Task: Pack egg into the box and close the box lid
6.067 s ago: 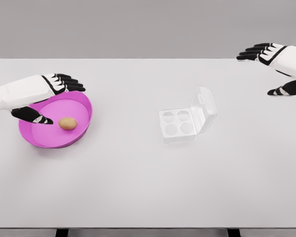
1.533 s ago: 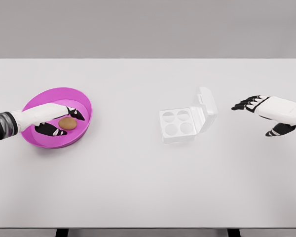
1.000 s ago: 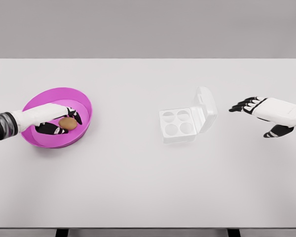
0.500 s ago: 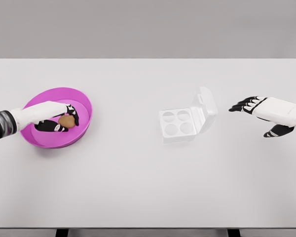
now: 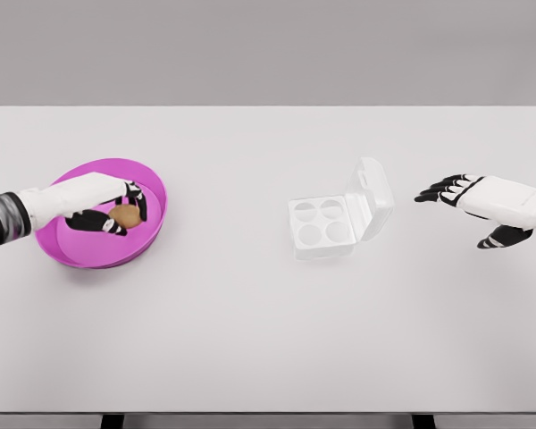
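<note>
A brown egg is held in my left hand, whose fingers are curled around it, just above the floor of the pink bowl at the table's left. The clear plastic egg box lies right of the table's middle with four hollow cups and its lid standing open on the right side. My right hand hovers to the right of the lid, fingers spread, holding nothing.
The white table stretches wide around both objects. Its front edge runs along the bottom of the view and its back edge meets a grey wall.
My left hand has closed on the egg and raised it slightly up and to the right inside the bowl. The right hand has stayed in place.
</note>
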